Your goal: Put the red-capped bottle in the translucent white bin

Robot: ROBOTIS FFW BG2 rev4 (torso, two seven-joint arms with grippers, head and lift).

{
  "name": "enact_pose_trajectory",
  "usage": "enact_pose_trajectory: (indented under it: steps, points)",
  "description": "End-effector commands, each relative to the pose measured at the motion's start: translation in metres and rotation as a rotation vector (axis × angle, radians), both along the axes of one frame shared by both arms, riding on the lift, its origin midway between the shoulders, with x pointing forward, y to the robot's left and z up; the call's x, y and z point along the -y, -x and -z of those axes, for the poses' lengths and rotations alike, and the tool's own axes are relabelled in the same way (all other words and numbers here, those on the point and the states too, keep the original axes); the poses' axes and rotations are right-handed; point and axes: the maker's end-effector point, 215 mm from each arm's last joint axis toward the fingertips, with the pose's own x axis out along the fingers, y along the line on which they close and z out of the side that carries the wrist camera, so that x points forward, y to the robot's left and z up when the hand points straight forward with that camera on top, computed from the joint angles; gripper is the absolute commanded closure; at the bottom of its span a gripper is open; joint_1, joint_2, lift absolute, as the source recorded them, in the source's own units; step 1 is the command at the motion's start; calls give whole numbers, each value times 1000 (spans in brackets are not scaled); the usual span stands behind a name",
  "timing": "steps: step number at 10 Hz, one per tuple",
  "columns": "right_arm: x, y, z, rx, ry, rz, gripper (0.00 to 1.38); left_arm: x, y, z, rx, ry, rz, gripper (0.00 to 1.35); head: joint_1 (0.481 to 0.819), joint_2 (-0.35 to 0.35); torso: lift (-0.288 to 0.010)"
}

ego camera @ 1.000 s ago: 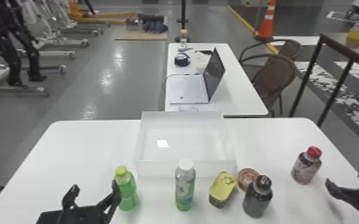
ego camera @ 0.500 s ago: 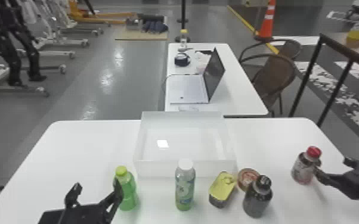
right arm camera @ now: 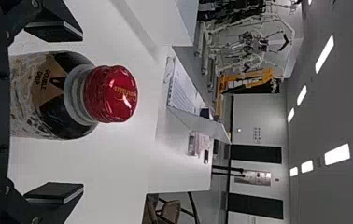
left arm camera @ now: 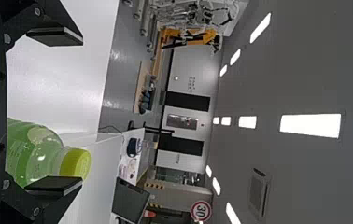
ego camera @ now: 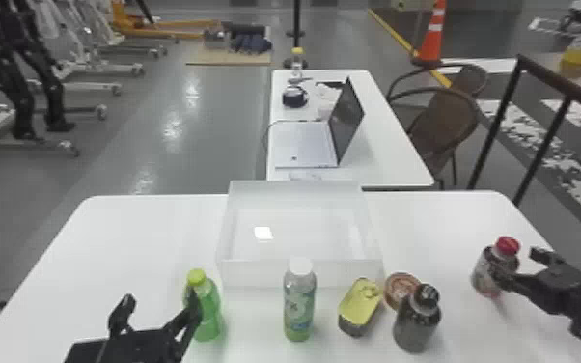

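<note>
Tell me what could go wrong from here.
The red-capped bottle sits off-centre between the open fingers of the right gripper, so closing might shove or tip it.
Carried too low, it could hit the wall of the bin.
The left gripper has a finger close to the green bottle; a sideways move might topple it.

The rounded, dark red-capped bottle (right arm camera: 53, 102) has a glossy red cap with gold script, a near-black shoulder, a tan patch and brown, grey and white mottling. The rectangular translucent white bin (ego camera: 248, 273) is plain milky white, like the flat white tabletop (ego camera: 135, 241). A clear green bottle (ego camera: 210, 316) bears a lime-yellow cap; a slim green-and-clear bottle (ego camera: 299, 309), a white one. The oblong metal tin (ego camera: 359, 304) is yellow on top. The orange cone (ego camera: 432, 46) has white bands.
</note>
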Motion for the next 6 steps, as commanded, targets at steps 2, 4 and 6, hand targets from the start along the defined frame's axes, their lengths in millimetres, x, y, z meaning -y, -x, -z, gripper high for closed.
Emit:
enact_pose_trajectory:
  steps: [2, 4, 6]
  points:
    - [-13, 2, 21, -54, 30, -31, 156, 1, 1, 3, 2, 14, -2, 233, 549, 0, -100]
    - [-12, 2, 25, -65, 48, -28, 220, 1, 1, 4, 7, 17, -4, 233, 549, 0, -100]
    - [-9, -1, 22, -65, 51, -19, 1004, 0, 1, 5, 5, 21, -6, 233, 549, 0, -100]
